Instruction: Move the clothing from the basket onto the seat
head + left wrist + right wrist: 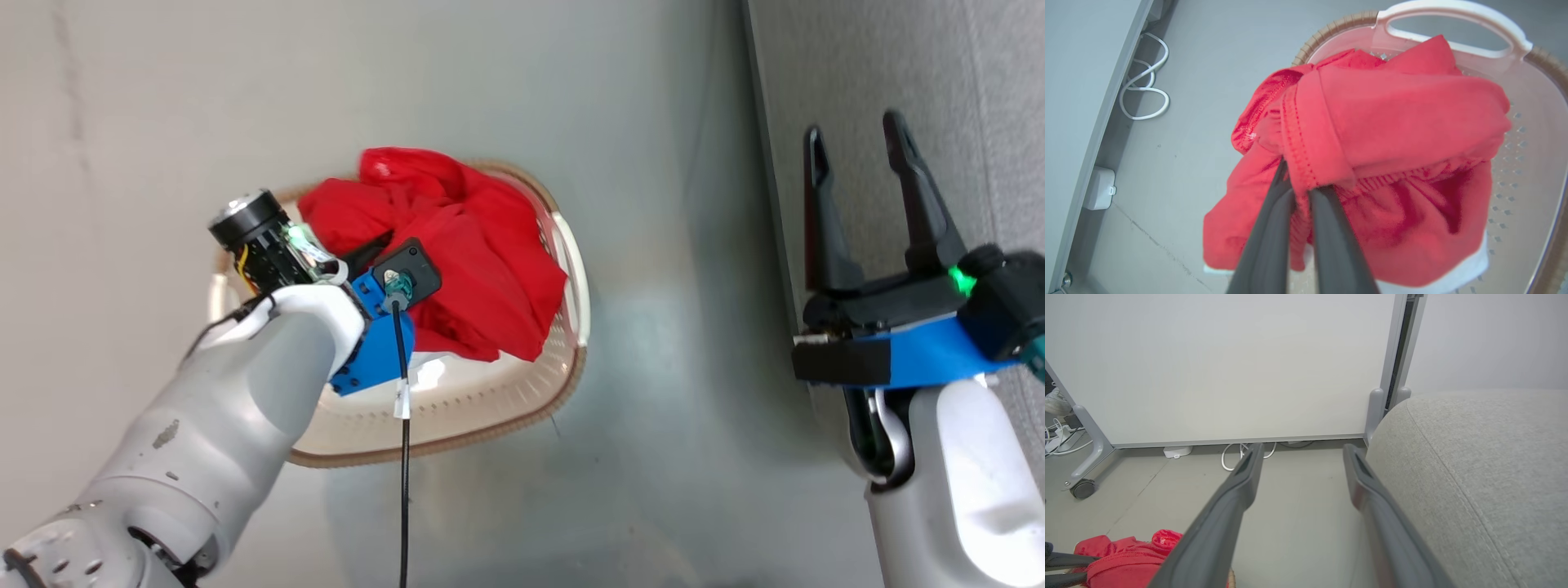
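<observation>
Red garment (1392, 122) is clamped in your left gripper's (1301, 188) fingers, bunched up over the basket (490, 425); right gripper (853, 147) is spread wide & empty by the seat (1486, 465), so carry-over & drop are still to do.

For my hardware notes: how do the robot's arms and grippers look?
The left arm and right arm have pale grey shells, blue wrist brackets and green lights. The left gripper and right gripper have long dark tapering fingers. A black cable with a white tag runs by the left wrist.
</observation>
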Available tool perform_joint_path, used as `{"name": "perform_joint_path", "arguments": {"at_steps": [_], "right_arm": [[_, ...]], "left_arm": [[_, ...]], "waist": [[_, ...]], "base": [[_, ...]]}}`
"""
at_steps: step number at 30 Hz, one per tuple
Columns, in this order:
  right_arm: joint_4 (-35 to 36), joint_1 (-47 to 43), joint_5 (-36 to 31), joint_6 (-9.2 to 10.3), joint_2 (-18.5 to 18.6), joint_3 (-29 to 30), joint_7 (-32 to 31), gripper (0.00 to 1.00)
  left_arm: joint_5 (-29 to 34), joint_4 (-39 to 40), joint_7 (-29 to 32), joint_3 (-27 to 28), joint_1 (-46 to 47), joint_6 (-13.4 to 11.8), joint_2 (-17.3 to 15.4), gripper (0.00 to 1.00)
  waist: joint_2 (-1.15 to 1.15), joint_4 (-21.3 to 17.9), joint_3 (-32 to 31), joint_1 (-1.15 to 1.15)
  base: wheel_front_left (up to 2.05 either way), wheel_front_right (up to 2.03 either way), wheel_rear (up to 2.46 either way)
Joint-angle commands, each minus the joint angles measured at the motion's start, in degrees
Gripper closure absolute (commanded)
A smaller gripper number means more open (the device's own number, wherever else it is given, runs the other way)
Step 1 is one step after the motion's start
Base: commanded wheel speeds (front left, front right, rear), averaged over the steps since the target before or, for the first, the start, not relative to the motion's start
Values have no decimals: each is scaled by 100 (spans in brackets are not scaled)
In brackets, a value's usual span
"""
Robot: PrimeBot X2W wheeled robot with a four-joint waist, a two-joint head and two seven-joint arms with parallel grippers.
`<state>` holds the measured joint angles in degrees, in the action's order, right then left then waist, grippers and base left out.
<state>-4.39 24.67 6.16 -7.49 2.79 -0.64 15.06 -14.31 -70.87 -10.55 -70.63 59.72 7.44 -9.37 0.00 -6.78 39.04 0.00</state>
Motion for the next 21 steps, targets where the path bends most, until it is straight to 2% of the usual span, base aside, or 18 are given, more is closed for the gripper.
{"name": "perform_joint_path", "arguments": {"at_steps": [1, 14, 21], "right_arm": [[-59, -164, -48, -1, 18, 60, 18, 0], [-284, -868, -177, -1, 18, 212, 18, 0], [-331, -1211, -147, -1, 18, 275, 18, 0]], "left_arm": [[-126, -5, -135, 110, -77, 0, 77, 100], [-717, 405, -471, 627, -401, -68, 303, 100], [-847, 1091, -471, 956, -486, -190, 211, 100]], "waist": [[0, 305, -521, 0], [0, 673, -1872, 0], [0, 808, -2522, 0]], "base": [[0, 0, 0], [0, 0, 0], [0, 0, 0]]}}
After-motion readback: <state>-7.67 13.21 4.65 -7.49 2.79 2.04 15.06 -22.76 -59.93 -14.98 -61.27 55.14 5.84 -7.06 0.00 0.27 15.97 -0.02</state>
